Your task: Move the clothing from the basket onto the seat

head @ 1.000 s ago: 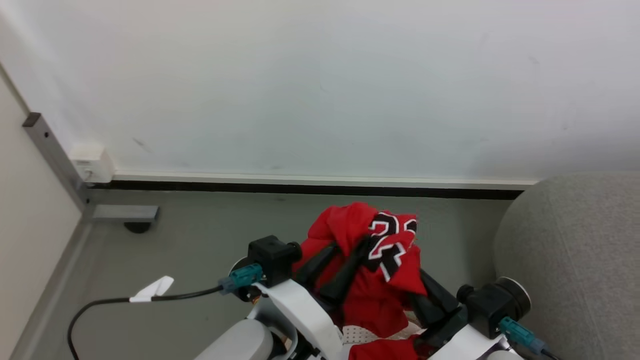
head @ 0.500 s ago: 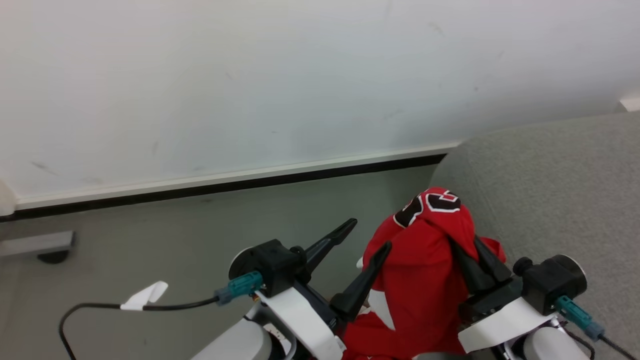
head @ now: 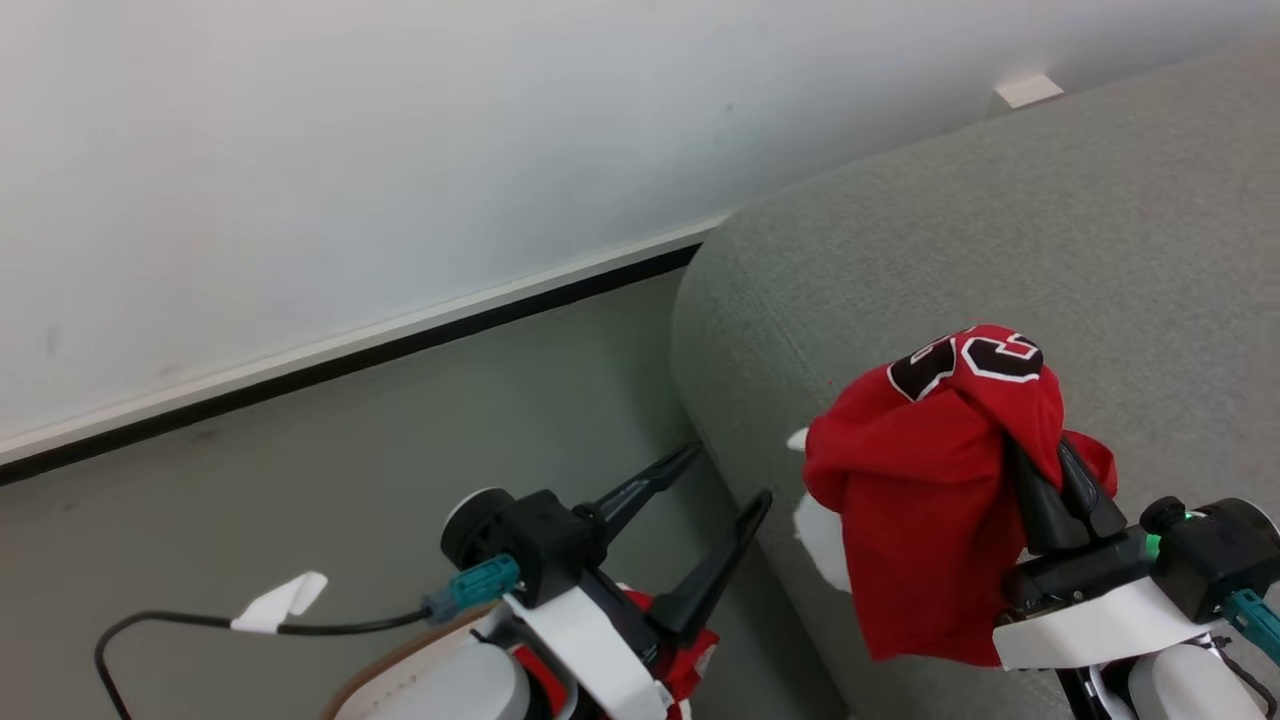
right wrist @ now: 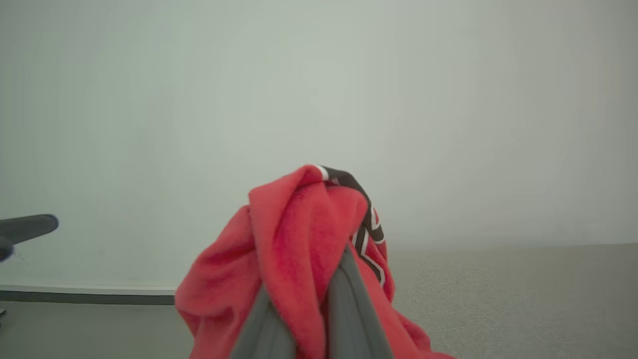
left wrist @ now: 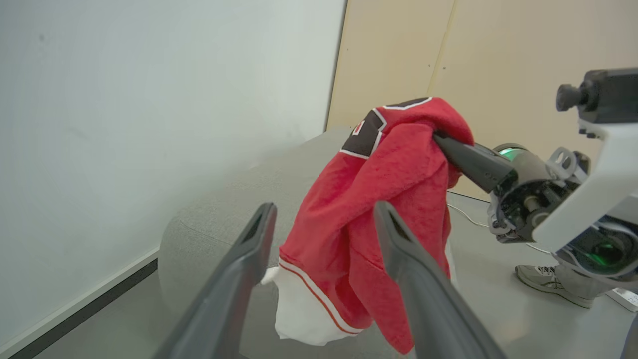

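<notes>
Clothing (head: 930, 480) pinched in right gripper (head: 1035, 452) over seat (head: 900, 230) — left gripper (head: 730, 473) spread wide.

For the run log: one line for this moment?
right gripper: shut on bright red numbered garment | garment: hanging by light grey upholstered seat | left gripper: open, empty

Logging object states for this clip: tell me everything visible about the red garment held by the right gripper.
The red garment is soft, fleecy-looking fabric, bunched and draped over the right gripper, whose fingers pinch it near the top. Black numerals outlined in white sit at its crown; a white hem with red stripe hangs lowest. It dangles before the grey seat; whether they touch is unclear.
</notes>
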Motion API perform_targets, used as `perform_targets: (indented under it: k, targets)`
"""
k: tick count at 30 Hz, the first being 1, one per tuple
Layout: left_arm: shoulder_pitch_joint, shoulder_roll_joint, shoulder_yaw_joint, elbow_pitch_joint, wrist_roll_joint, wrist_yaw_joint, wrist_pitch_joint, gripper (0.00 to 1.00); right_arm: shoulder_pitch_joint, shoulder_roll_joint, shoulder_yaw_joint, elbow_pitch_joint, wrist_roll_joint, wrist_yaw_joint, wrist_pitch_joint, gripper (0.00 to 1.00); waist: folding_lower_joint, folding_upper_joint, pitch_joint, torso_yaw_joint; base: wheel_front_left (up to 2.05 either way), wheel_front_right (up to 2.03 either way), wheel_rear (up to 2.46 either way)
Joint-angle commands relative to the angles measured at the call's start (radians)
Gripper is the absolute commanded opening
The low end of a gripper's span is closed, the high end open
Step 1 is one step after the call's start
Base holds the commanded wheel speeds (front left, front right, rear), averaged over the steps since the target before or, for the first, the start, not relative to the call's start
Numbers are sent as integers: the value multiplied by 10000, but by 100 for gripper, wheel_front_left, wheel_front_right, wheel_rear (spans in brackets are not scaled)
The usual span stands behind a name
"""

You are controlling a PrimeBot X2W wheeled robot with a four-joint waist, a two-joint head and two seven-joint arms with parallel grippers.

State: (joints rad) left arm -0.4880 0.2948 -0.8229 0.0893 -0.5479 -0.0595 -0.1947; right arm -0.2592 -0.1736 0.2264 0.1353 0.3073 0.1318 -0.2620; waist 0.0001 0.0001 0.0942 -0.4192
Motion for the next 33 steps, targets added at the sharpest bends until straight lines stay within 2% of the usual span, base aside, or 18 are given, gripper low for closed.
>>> perform_targets:
  k: [1,9,18,27,30,33]
  targets:
    - [-53,30,-24,57,176,49,-31,100,103,56,-78,-152,-98,-22,-21,0,-1,-1,249,-516,0,0,0]
    - [-200,-17,-128,199,230,60,-87,100,137,265,-301,-542,-231,-22,-21,0,-1,-1,466,-932,0,0,0]
    - [-550,162,-211,63,376,-13,120,100,-888,20,-729,-495,-284,-22,-19,0,-1,-1,1214,-631,0,0,0]
    - [-1060,684,-211,-531,538,-112,611,100,-3570,-856,-1987,175,-778,-22,377,0,-1,-1,2731,236,0,0,0]
    - [-1200,852,-211,-757,605,-136,753,100,-4437,-1161,-2456,474,-302,-22,544,0,-1,-1,3256,573,0,0,0]
    - [-1397,949,-193,-956,659,-162,840,100,-5045,-1794,-3124,662,-150,-23,707,0,-1,-1,3788,943,0,0,0]
